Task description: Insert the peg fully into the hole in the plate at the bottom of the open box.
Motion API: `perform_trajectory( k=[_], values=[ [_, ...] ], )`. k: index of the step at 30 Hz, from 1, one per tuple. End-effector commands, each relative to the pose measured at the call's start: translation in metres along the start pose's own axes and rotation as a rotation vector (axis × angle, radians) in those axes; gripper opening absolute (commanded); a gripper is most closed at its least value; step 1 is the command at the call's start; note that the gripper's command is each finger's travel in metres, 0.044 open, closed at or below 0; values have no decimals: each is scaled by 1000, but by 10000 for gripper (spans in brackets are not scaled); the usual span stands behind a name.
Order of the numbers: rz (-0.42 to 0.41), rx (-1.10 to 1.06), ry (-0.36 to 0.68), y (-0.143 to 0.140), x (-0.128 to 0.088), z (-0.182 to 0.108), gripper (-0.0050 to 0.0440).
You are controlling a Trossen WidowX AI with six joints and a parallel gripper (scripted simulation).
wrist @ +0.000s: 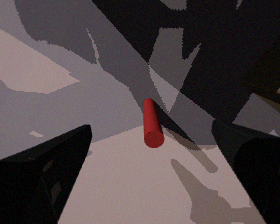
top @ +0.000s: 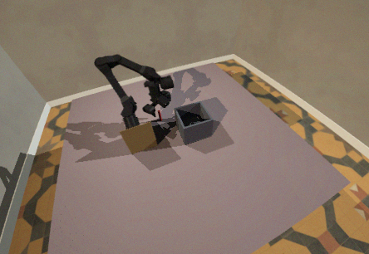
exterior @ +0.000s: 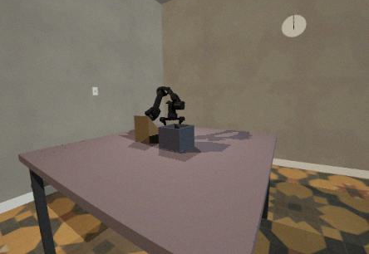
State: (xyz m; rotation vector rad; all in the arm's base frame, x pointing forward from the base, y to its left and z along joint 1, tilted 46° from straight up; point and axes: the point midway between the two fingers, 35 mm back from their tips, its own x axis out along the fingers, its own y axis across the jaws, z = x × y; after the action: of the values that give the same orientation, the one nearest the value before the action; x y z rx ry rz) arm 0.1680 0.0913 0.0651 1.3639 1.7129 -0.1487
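The red peg [wrist: 152, 123] stands upright on the table. In the wrist view it sits between my two wide-open dark fingers, apart from both. In the top view the peg [top: 159, 114] shows as a small red stick just under my gripper [top: 154, 110], left of the open grey-blue box [top: 194, 121]. My gripper is open and empty, hovering right above the peg. The box interior is dark; the plate and its hole are hard to make out. In the exterior view my gripper [exterior: 171, 120] hangs behind the box [exterior: 176, 138]; the peg is hidden there.
A tan block [top: 140, 138] stands in front of the arm's base, left of the box; it also shows in the exterior view [exterior: 144, 129]. Heavy arm shadows lie over the table around the peg.
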Motion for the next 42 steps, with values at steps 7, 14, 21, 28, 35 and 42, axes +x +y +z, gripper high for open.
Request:
perform_trajectory(
  k=[7, 14, 21, 28, 35, 42],
  values=[
    [0, 1, 8, -1, 18, -2, 440],
    [2, 1, 11, -1, 26, -4, 440],
    [3, 1, 13, -2, 30, -4, 368],
    [3, 1, 13, -2, 30, -4, 248],
    [3, 1, 13, -2, 30, -4, 128],
    [3, 1, 13, -2, 30, -4, 88]
  ],
)
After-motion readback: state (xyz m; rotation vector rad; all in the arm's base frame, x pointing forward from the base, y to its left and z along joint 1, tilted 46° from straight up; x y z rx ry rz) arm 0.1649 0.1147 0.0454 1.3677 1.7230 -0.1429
